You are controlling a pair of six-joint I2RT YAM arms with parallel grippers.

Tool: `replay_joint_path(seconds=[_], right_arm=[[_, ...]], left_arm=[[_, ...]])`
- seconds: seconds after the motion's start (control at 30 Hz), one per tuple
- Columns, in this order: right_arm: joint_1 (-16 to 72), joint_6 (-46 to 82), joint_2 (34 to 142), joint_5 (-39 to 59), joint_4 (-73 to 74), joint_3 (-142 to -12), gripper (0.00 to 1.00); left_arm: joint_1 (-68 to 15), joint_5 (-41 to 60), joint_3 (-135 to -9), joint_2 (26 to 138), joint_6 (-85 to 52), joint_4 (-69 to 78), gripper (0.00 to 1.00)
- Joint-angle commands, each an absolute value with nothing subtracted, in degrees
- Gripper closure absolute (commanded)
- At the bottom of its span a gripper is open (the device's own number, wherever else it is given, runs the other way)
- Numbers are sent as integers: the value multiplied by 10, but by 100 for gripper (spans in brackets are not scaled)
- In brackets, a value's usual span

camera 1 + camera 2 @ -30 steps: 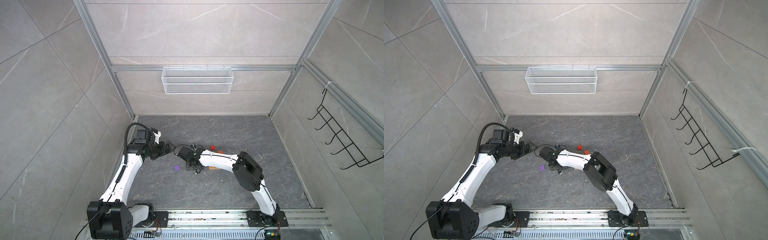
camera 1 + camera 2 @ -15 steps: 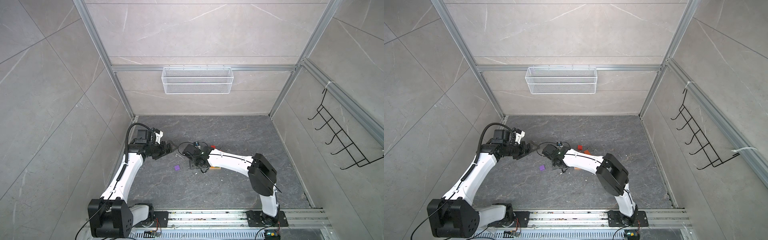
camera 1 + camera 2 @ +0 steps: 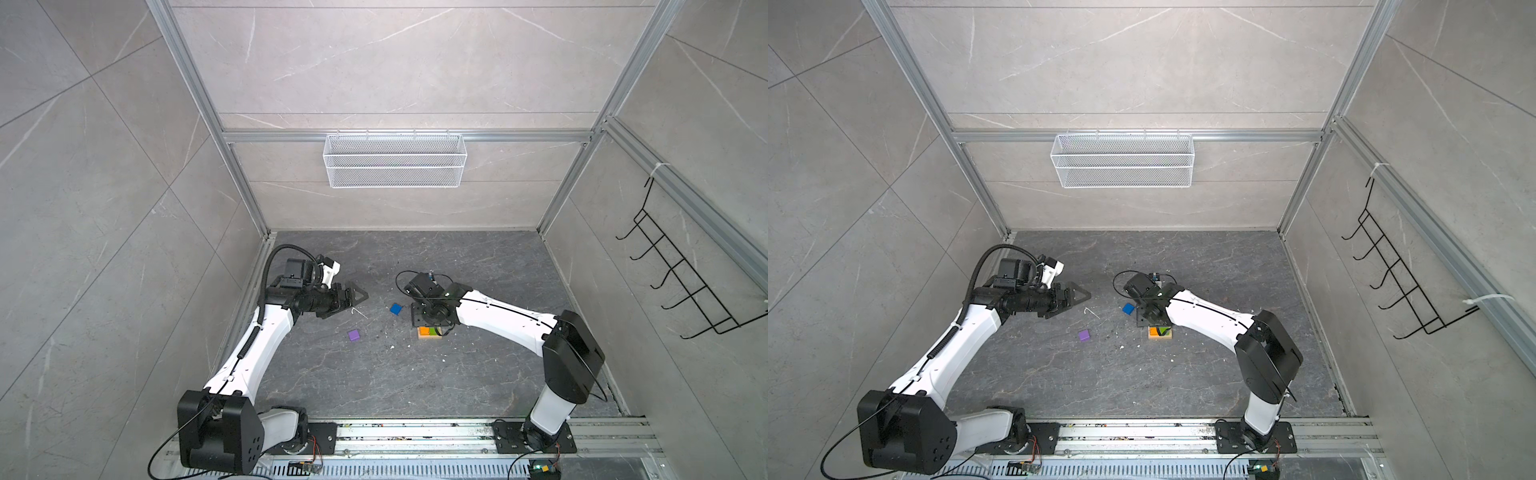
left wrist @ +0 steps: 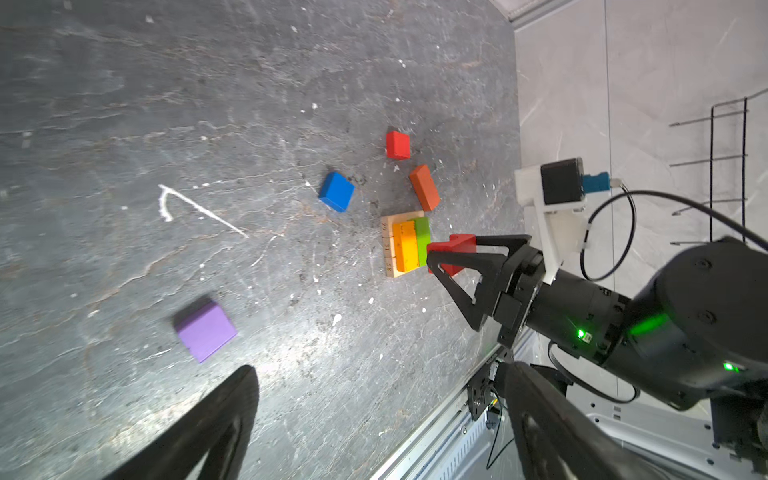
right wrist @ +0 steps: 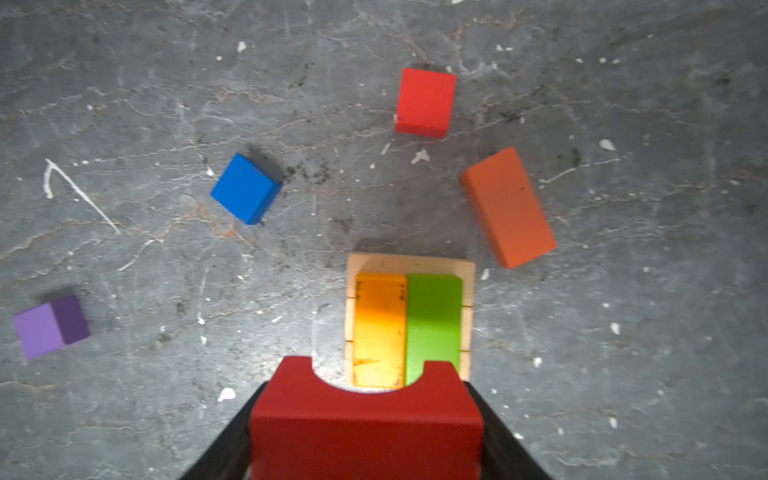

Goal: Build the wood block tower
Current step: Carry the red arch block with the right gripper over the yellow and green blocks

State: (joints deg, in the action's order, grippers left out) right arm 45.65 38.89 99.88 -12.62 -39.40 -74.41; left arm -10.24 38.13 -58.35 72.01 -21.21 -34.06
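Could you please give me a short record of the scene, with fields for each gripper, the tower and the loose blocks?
left gripper: open, empty, away from the blocks
right gripper: shut on the red arch block, at the tower's edge
tower: tan base, with orange bar and green bar side by side on it
loose blocks: blue cube, purple cube, red cube, orange-red bar
arch placed: not yet

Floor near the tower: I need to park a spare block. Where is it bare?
Bare: the floor between purple cube, tower and front rail. Crowded: beyond the tower, where blue cube, red cube and orange bar lie close.
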Motion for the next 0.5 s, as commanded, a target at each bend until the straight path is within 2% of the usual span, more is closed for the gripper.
replay_joint_path(seconds=[0.0,0.47], right_arm=[[446,363,975,-120,-398,-719,69],[438,326,1001,-120,-350,-699,68]], left_arm=[[-125,398,-591,729,-218,-319,5],[-148,382,-591,734,-210,-324,5]])
